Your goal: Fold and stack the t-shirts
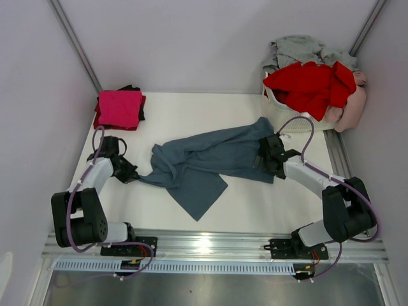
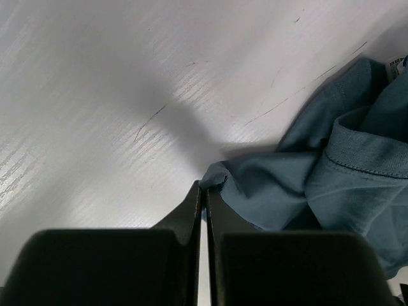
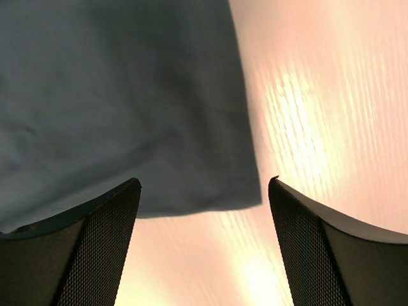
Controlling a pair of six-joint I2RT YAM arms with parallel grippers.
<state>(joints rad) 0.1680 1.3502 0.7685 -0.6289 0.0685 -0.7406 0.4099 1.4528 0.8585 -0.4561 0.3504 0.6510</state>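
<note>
The slate blue-grey t-shirt (image 1: 207, 162) lies rumpled across the middle of the table. My left gripper (image 1: 132, 174) is shut on its left tip; in the left wrist view the jaws (image 2: 204, 186) pinch a corner of the blue cloth (image 2: 331, 172). My right gripper (image 1: 262, 160) is open at the shirt's right edge, just over the table; its wrist view shows the hem (image 3: 127, 108) lying between and beyond the fingers (image 3: 299, 223). A folded magenta tee (image 1: 119, 107) sits on a black one (image 1: 141, 108) at the back left. Red (image 1: 312, 86), grey (image 1: 299, 48) and pale pink (image 1: 354, 108) tees fill the basket.
The white slatted laundry basket (image 1: 280, 115) stands at the back right corner. Walls close in the table at left, back and right. A metal rail (image 1: 217, 245) runs along the near edge by the arm bases.
</note>
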